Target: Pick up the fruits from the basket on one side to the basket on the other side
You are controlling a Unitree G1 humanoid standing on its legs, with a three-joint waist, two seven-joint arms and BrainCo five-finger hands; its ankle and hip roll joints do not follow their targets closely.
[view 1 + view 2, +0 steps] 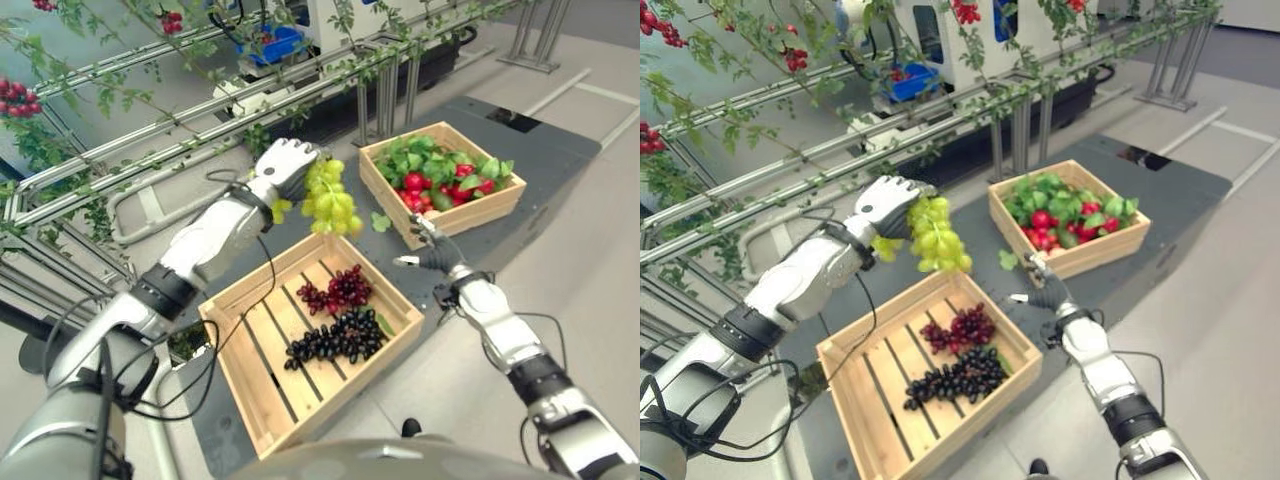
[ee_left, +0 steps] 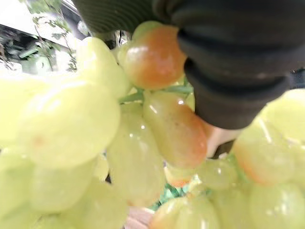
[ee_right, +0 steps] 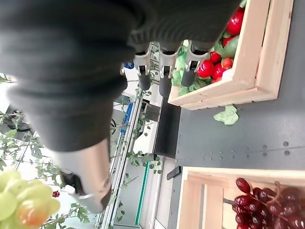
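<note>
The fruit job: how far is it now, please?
Done: red grapes and black grapes lie in the near crate. In hand: the left hand holds green grapes in the air, beyond that crate's far edge. The right hand is open and empty between the crates. Left: red fruit and leaves lie in the far crate.

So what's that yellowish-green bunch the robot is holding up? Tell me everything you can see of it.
It is a bunch of green grapes: plump, glossy, yellow-green berries, a few blushed orange-red, on thin green stems. The left hand is curled round its top, so the bunch hangs free in the air. It hangs above the far edge of the near wooden crate, touching nothing but the hand. A small cluster dangles apart, under the wrist.
</note>
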